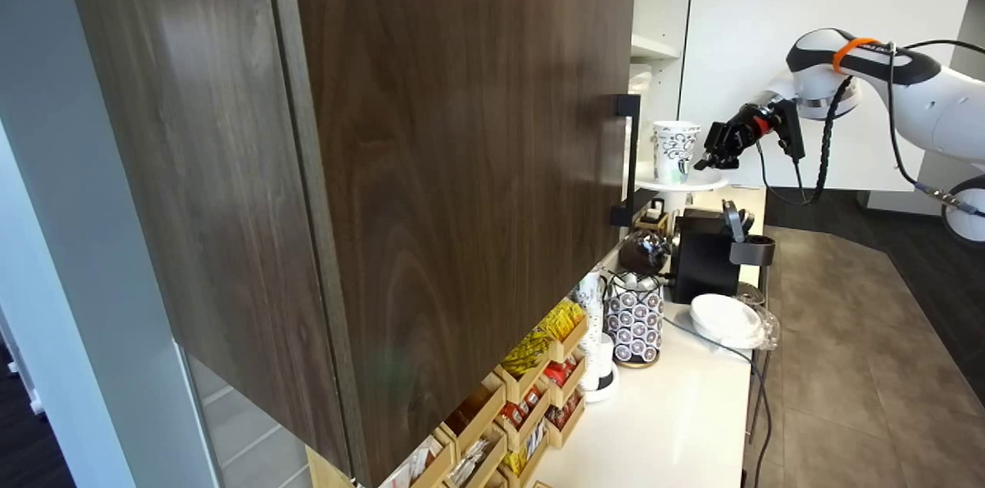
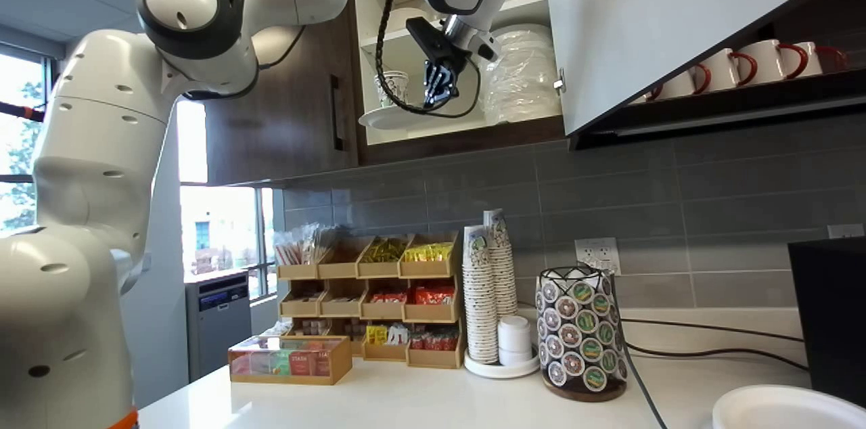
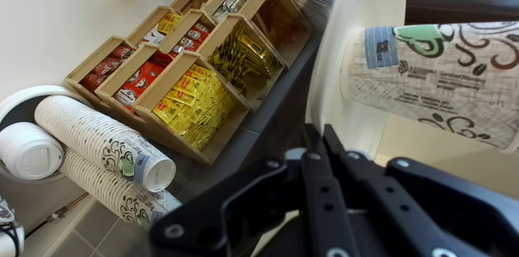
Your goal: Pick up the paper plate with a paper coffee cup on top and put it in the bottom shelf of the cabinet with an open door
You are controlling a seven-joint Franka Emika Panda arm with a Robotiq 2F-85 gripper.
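Observation:
My gripper (image 3: 318, 129) is shut on the near rim of the white paper plate (image 3: 334, 46). The white paper coffee cup (image 3: 442, 78) with a brown swirl print stands on the plate. In both exterior views the gripper (image 1: 702, 163) (image 2: 434, 99) holds the plate (image 1: 706, 182) (image 2: 391, 119) about level, with the cup (image 1: 676, 153) (image 2: 394, 88) upright. The plate is at the opening of the cabinet, whose open door (image 2: 663, 23) shows its white inside. It overlaps the cabinet's left frame in an exterior view. The bottom shelf (image 2: 467, 124) is partly hidden behind plate and cable; I cannot tell whether they touch.
A plastic-wrapped white stack (image 2: 517, 74) stands inside the cabinet at the right. A higher shelf (image 2: 524, 4) is above. The neighbouring closed dark brown door (image 1: 462, 165) has a black bar handle (image 1: 631, 157) near the plate. Below are a condiment rack (image 2: 369, 300) and cup stacks (image 2: 480, 300).

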